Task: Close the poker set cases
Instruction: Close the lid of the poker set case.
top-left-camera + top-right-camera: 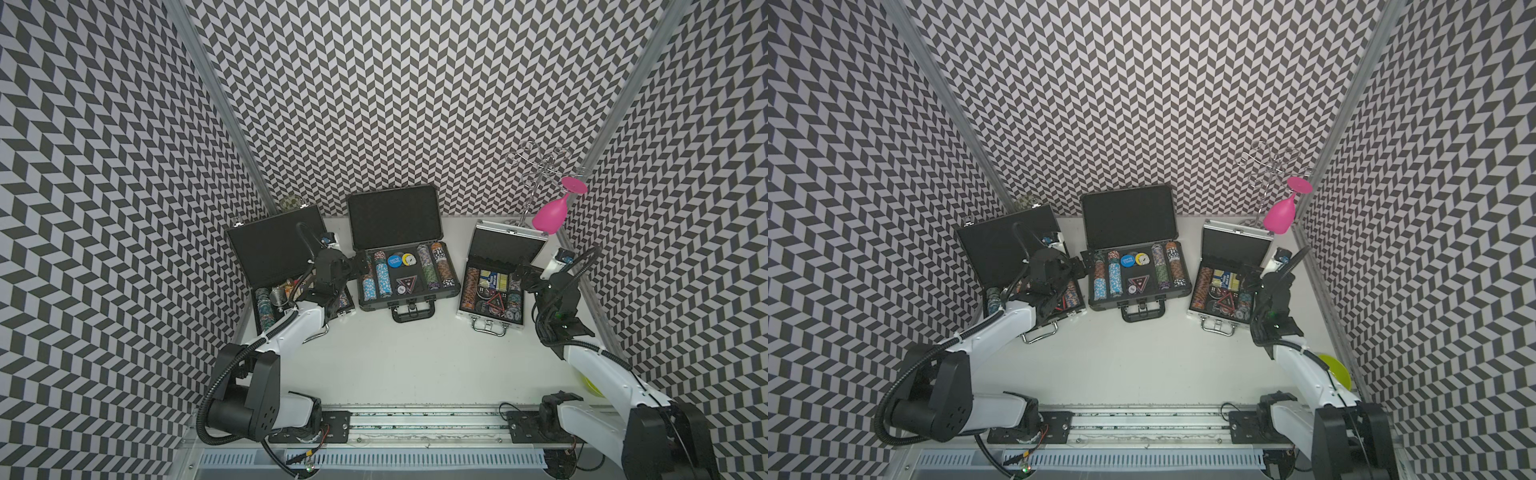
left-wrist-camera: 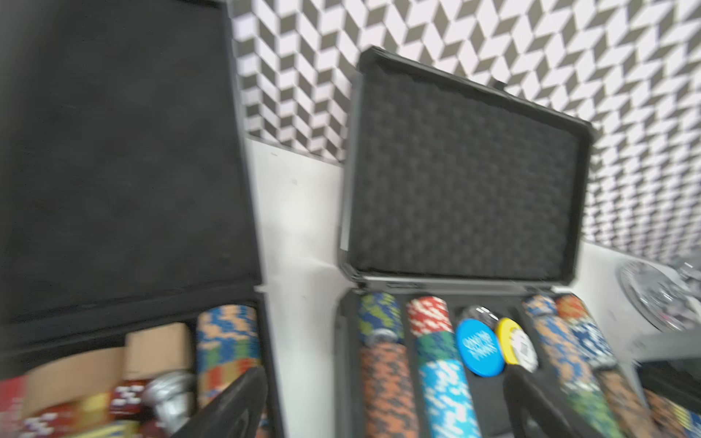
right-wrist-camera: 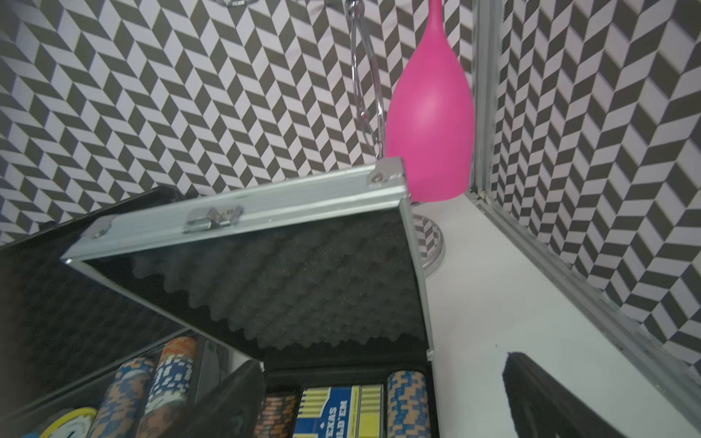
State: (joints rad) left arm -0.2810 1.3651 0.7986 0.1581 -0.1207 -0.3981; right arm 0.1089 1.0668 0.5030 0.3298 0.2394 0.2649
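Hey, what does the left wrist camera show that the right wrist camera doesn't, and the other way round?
Only the left wrist view: the flat black case, lid up, with chips in its tray.

Only the right wrist view: the pink glass, bowl down, the latch on the silver case lid, and the blue and yellow card box.

Both: the dark grey case, open with a foam-lined lid, its yellow disc, the checkered wall and the white table.
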